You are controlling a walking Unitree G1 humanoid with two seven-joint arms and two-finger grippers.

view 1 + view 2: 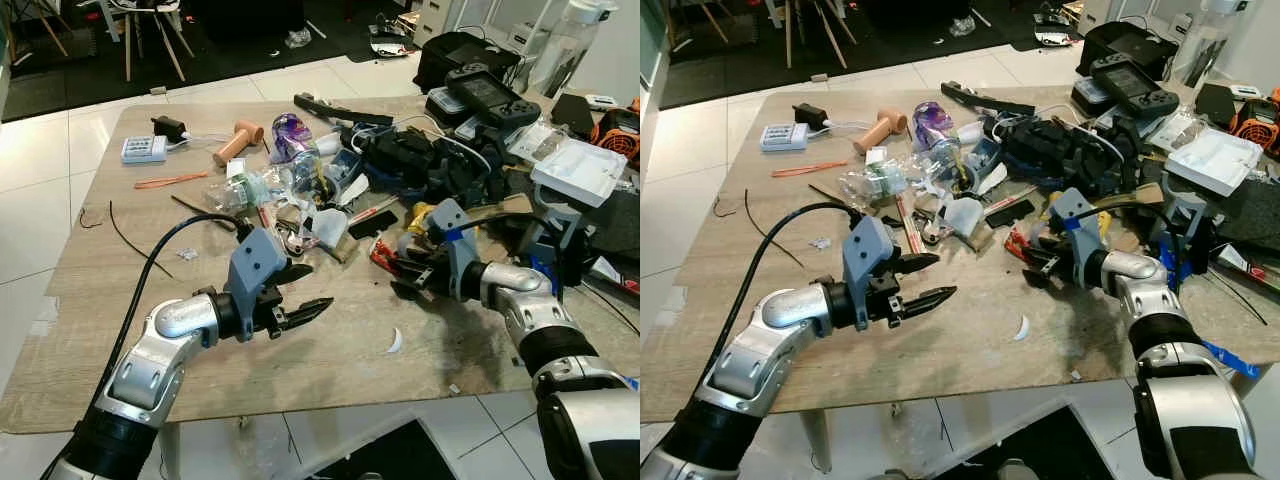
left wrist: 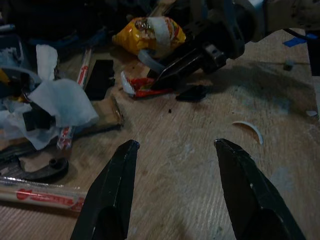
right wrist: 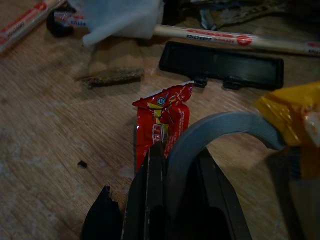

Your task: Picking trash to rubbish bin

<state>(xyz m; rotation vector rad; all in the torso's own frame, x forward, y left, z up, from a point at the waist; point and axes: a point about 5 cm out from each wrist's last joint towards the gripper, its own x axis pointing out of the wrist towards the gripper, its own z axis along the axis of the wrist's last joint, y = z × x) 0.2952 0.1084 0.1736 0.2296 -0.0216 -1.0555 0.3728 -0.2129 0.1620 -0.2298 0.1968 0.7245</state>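
Right gripper: the right gripper point(image 3: 172, 175) is seen lowered onto the bench point(image 1: 330, 360) at the near edge of the clutter, its black fingers drawn close together with a curved grey strip point(image 3: 220, 131) caught between them; the fingertips are pressed against a red snack wrapper point(image 3: 162, 120) lying flat on the wood.

Left gripper: the left gripper point(image 1: 300, 300) is held just above bare wood to the left of the right gripper, its two fingers spread wide apart, with nothing between them.

Trash: the red snack wrapper is found near the middle of the bench, just in front of the heap; a yellow snack packet point(image 2: 150, 32) is set just behind it, touching the right gripper's body. White crumpled tissue point(image 2: 62, 102) lies to the left of the wrapper, beside a flat black plastic piece point(image 3: 222, 62). A small white curved scrap point(image 1: 394, 341) rests alone on the wood nearer the bench's front edge.

Containers: a crushed clear plastic bottle point(image 1: 245, 188) is seen lying on its side on the far left of the heap, its contents not discernible. An open white box point(image 1: 578, 170) sits at the far right; what it holds cannot be told.

Far side: a black case point(image 1: 465, 60) stands beyond the bench.
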